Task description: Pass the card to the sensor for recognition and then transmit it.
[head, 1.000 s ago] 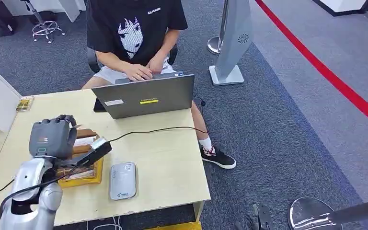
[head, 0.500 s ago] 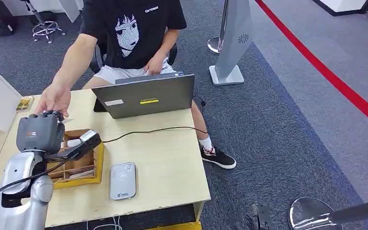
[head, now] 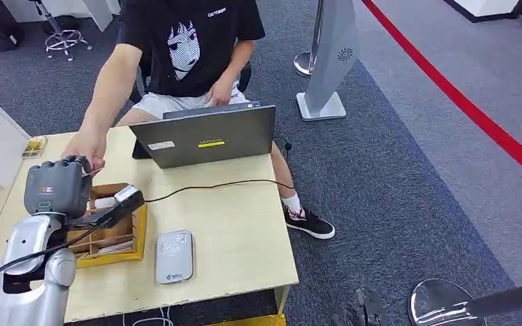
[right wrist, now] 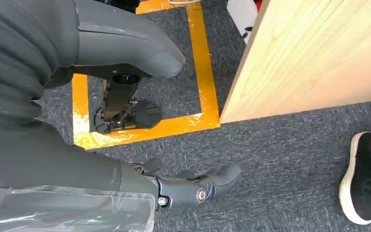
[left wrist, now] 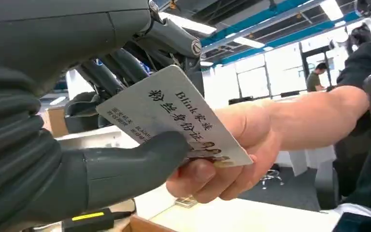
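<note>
The left robot hand (left wrist: 101,125) is clamped on the card (left wrist: 174,116): in the left wrist view its thick thumb presses the card's printed face while the darker fingers (left wrist: 125,63) back it from behind. A person's hand (left wrist: 232,150) grips the same card at its far corner, thumb behind it, so both hold it at once. In the head view this robot hand (head: 58,187) is raised above the yellow wooden box (head: 112,234) on the pale surface (head: 231,231), with the person's hand (head: 87,146) touching its far side; only the card's thin edge shows there, sticking out from the robot hand's fingers. Just beside the box lies the grey sensor (head: 175,255), flat on the surface and well apart from the card. Farther back stands an open laptop (head: 204,136), a black cable (head: 217,183) running from it toward the box. The right robot hand (right wrist: 125,121) hangs beside the surface's edge over grey carpet, fingers apart and holding nothing; much of it is cut off by the frame. A black shoe (right wrist: 367,176) is partly cropped.
</note>
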{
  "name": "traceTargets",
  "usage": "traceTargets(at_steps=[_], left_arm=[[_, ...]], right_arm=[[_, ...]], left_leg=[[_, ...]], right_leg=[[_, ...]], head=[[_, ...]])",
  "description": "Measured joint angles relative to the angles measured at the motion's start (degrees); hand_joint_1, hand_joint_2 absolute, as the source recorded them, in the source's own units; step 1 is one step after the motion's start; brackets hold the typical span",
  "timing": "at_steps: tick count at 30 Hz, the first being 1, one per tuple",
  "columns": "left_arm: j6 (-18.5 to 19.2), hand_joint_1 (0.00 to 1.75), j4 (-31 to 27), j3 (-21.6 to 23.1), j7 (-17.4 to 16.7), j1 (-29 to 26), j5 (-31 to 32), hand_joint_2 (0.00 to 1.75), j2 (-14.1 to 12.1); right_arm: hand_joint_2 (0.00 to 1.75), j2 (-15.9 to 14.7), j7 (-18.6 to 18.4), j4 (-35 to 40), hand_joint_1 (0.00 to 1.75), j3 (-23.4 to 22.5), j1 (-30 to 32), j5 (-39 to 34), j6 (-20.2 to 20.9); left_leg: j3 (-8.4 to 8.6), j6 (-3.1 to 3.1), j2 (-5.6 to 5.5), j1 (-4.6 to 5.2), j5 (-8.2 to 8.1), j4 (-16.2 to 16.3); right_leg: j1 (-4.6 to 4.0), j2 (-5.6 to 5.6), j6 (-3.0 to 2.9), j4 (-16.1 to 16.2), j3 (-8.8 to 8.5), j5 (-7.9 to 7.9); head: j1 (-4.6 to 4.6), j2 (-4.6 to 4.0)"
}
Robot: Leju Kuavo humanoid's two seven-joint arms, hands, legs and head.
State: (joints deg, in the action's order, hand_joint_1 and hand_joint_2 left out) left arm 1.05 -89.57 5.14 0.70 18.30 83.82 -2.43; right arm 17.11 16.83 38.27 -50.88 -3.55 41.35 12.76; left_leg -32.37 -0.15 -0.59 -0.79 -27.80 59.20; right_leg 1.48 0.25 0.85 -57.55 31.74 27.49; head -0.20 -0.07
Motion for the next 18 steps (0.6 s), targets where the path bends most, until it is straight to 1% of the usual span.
traceTargets(at_steps=[12,15,18], left_arm=[[-1.9,0.0,-1.3,-0.1,0.1,-1.0,0.0,1.75,0.2],[-2.5,0.0,-2.2,-0.3,1.2,-1.7,-1.1,1.75,0.2],[-1.1,0.0,-4.9,-0.4,3.5,-3.3,-5.1,1.75,1.0]], right_arm=[[1.75,0.5,-0.1,0.5,0.0,0.0,0.1,0.2,-0.2],[1.75,0.6,0.0,0.5,0.0,0.0,0.1,0.2,-0.7],[1.75,0.6,0.3,0.6,0.0,-0.2,0.2,0.0,-0.7]], left_leg=[[-0.04,0.01,-0.03,0.0,0.0,0.0],[-0.04,0.01,-0.03,0.0,0.0,0.0],[-0.04,0.01,-0.02,0.0,0.0,0.0]], right_leg=[[0.0,-0.04,0.01,0.0,0.01,0.01],[0.0,-0.03,0.01,0.0,0.01,0.0],[0.0,-0.03,0.01,0.0,0.02,0.01]], head=[[0.0,0.0],[0.0,0.0],[0.0,0.0]])
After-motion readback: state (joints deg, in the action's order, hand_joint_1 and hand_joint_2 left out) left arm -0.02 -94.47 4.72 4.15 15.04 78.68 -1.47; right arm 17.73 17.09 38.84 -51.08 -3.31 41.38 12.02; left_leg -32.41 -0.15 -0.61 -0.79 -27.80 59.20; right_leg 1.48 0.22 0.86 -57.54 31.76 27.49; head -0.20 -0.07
